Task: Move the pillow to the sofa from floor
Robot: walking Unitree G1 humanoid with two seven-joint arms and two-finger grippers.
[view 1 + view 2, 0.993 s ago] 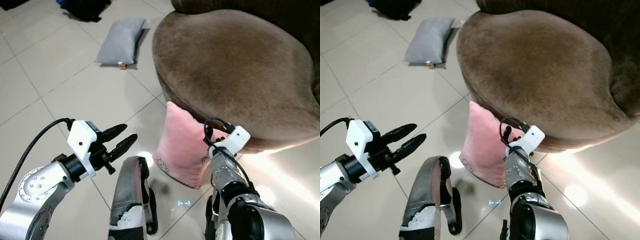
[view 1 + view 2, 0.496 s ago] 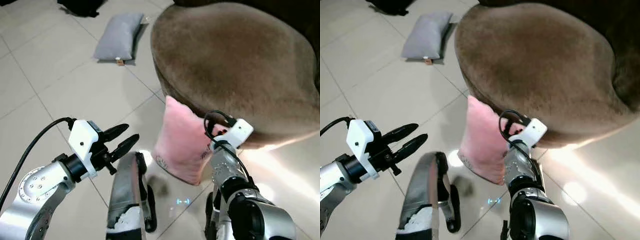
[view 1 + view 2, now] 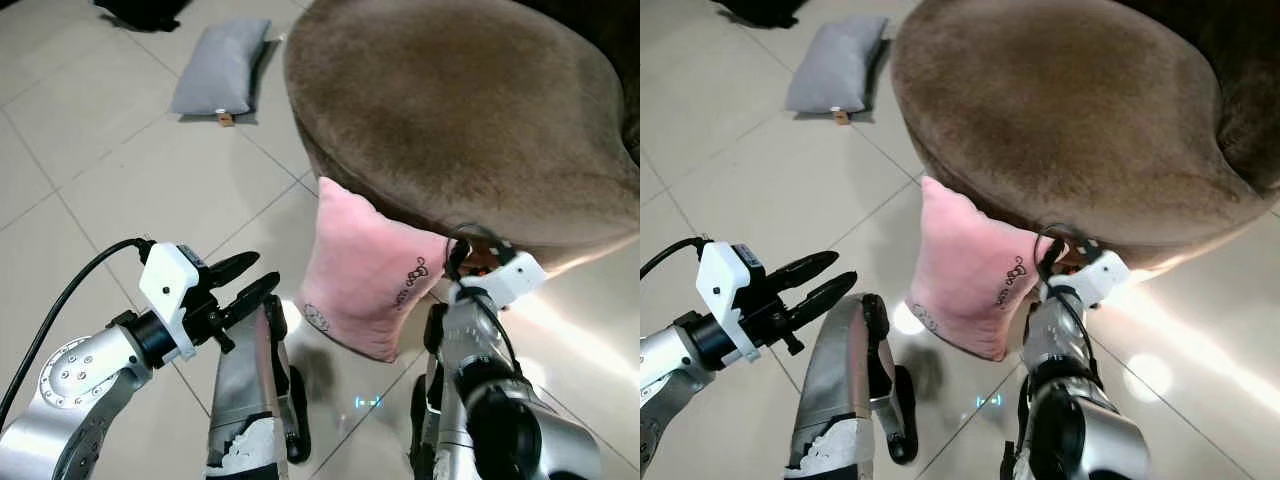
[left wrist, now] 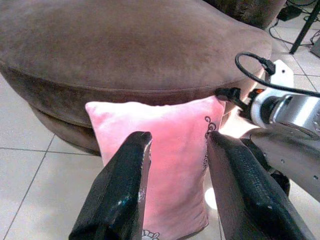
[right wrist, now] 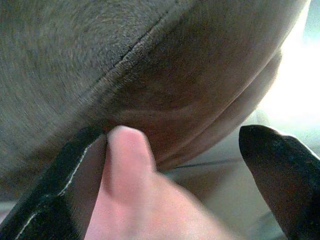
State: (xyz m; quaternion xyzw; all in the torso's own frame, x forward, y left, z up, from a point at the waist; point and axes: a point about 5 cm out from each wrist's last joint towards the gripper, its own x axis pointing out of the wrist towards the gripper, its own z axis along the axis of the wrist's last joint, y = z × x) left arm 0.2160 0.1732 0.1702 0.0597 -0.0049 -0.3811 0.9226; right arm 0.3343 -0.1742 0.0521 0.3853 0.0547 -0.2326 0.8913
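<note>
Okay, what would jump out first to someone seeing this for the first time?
The pink pillow standing upright on the tiled floor, leaning against the big brown sofa. The right gripper is open around its upper corner; the left gripper hovers open beside it. A grey pillow lies farther off.

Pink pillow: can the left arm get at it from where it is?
Probably yes. The left gripper is open and aimed at the pink pillow, which stands on the floor leaning against the brown sofa. Nothing lies between them. The right gripper already straddles one corner.
</note>
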